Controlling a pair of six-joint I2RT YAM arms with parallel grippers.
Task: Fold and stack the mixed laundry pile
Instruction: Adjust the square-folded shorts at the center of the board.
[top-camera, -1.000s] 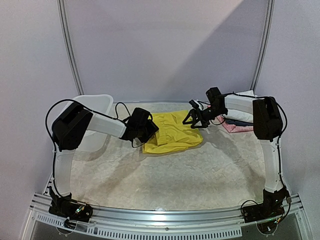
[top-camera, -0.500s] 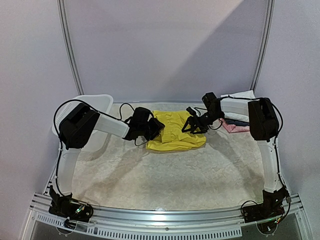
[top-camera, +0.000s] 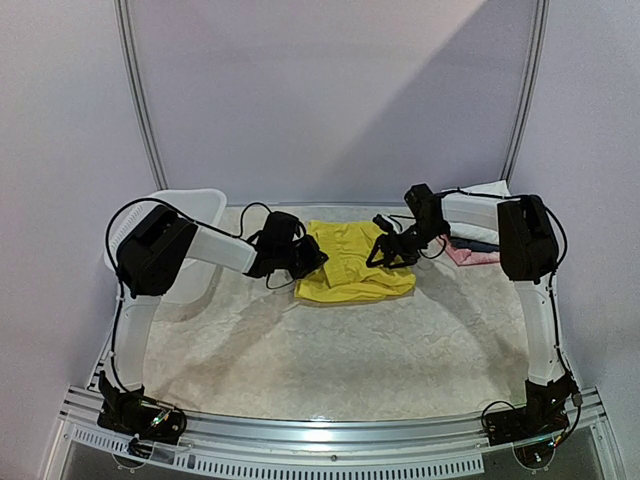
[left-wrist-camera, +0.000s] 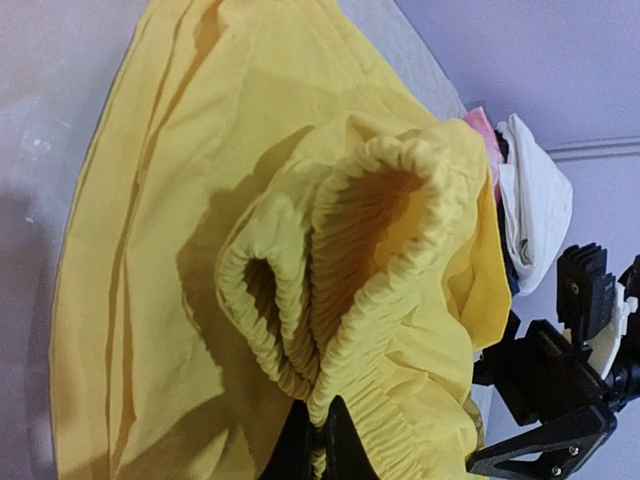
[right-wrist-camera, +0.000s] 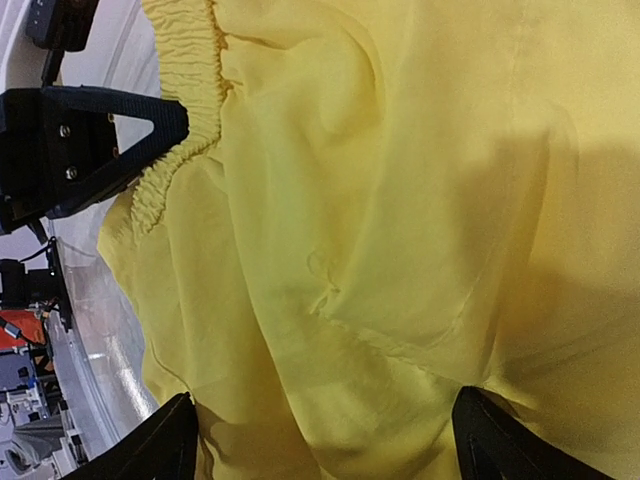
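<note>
- Left gripper is clenched on the gathered elastic waistband of the yellow shorts. From its wrist camera we see black fingertips pinching that ruffled band, which bunches up in loops.
- Right gripper hangs released just over the shorts' right side, with jaws wide and yellow cloth filling the space between them.
- The shorts lie crumpled on the far middle of the table, between both grippers.
- A white garment and a pink cloth sit far right, behind the right arm.
- A white basket stands at the far left.
- We cannot make out any lettering on the cloth.
</note>
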